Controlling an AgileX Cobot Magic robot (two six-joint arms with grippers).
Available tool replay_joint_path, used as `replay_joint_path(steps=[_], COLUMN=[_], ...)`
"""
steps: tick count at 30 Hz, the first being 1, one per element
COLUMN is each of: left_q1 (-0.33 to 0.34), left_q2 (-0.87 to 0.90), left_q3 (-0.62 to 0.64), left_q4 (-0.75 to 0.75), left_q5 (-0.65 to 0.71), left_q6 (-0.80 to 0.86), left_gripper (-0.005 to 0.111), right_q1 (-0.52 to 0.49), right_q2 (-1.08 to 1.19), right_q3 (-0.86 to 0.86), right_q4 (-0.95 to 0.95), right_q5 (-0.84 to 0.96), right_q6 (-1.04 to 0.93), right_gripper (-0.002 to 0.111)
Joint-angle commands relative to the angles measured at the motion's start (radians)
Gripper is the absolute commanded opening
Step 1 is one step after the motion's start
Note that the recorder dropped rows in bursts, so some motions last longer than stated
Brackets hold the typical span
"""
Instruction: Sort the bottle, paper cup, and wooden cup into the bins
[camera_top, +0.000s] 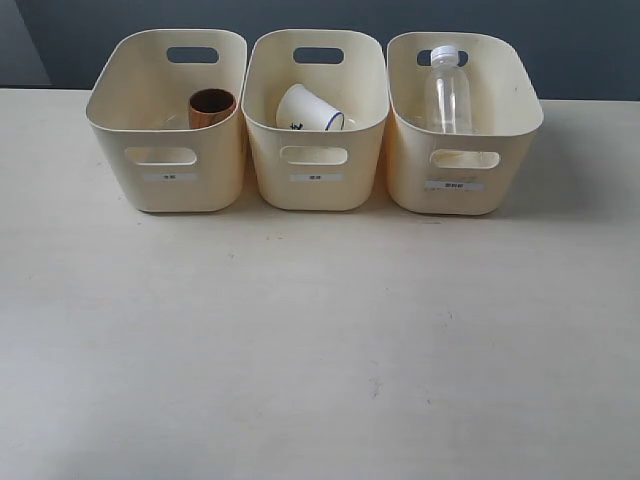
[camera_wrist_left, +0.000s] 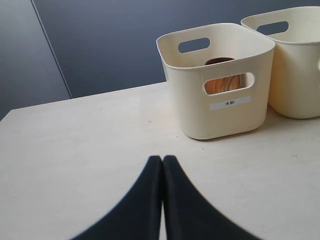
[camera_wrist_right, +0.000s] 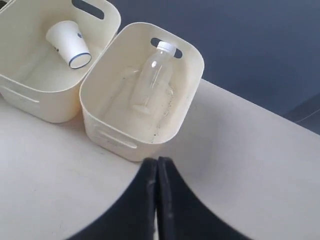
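The left gripper (camera_wrist_left: 162, 162) is clenched, its two black fingers pressed tip to tip with nothing between them, above the pale table (camera_wrist_left: 90, 150) and short of the left bin (camera_wrist_left: 220, 117). The right gripper (camera_wrist_right: 157, 164) is likewise closed on nothing, its tips meeting near the front corner of the right bin (camera_wrist_right: 100, 107). Neither gripper appears in the exterior view.

Each bin carries a small white label on its front. On the left bin the label (camera_wrist_left: 230, 103) reads two dark characters, 木杯. The labels on the middle bin (camera_top: 315, 185) and on the right bin are too small to read. The paper cup (camera_top: 308, 109) shows a dark blue band at its rim and a dark mark on its side, which is illegible.

The wooden cup (camera_top: 212, 107) stands upright in the left bin, its reddish-brown grain visible through the front handle slot in the left wrist view. The paper cup lies tipped on its side in the middle bin. The bottle (camera_top: 448, 95), clear with a white cap, leans inside the right bin with its cap toward the back wall.

The three bins stand in a row, side by side, near the far edge of the table. The tabletop is light cream, matte, with faint specks. Behind it is a dark blue-grey wall with a lighter grey panel at the left.
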Motion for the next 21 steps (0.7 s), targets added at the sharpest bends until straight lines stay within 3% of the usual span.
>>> replay_joint_path(steps=[1,7,21], left_q1=[-0.004,-0.004,-0.004], left_q2=[-0.005,-0.005,-0.005], left_q3=[0.001,0.001,0.001], left_q4=[-0.003,-0.003,-0.003], left_q5=[0.002,0.002,0.002], left_q6=[-0.002,-0.002,-0.002], left_gripper=[0.0,0.0,0.0], right_q1=[-0.001,-0.001,-0.001], right_q2=[-0.168,-0.34,-0.562], right_q3=[0.113,0.192,0.192], right_q4=[0.028,0.072,0.252], right_q5=[-0.021,-0.007,0.044], right_q6=[0.006,0.056,0.082], right_gripper=[-0.001,-0.001,-0.001])
